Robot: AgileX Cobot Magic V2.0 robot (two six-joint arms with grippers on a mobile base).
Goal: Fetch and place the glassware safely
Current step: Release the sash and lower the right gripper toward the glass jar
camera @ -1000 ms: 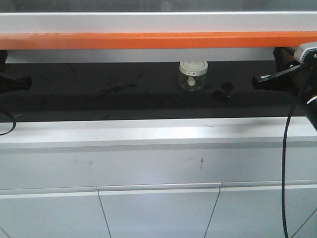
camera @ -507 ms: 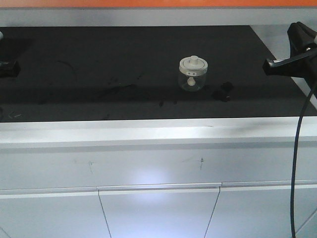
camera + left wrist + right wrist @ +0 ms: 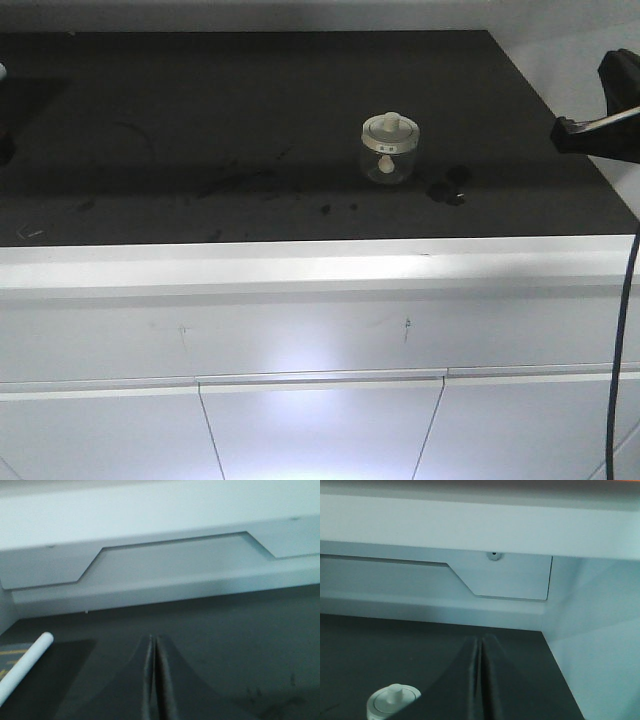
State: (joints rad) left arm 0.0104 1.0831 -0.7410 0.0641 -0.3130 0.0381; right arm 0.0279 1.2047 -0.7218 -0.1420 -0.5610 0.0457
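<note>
Front view first: the glass jar [image 3: 389, 158] sits upright on the black countertop [image 3: 200, 110] with its cream lid [image 3: 390, 130] on top, knob up. The right gripper [image 3: 565, 133] pokes in from the right edge and hangs above the counter. The jar is off to the gripper's left, well apart from it, nothing touching. A few dark scraps [image 3: 449, 186] lie on the counter between the jar and the gripper, closer to the jar. A black cable [image 3: 620, 350] runs down below the gripper, past the white cabinet front [image 3: 320, 330].

Left wrist view: the left gripper [image 3: 153, 645] is pinched fully closed, finger against finger, with nothing in between. Off to its left a white stick [image 3: 25, 667] lies at an angle on the dark surface. Straight ahead of the tips is the white back panel [image 3: 170, 565]. No jar shows here.

Right wrist view: same deal, the fingers are pressed flat together and empty. The jar's lid shows low and to the left of the fingers, part of it hidden behind the left finger. The picture is a bit soft.
</note>
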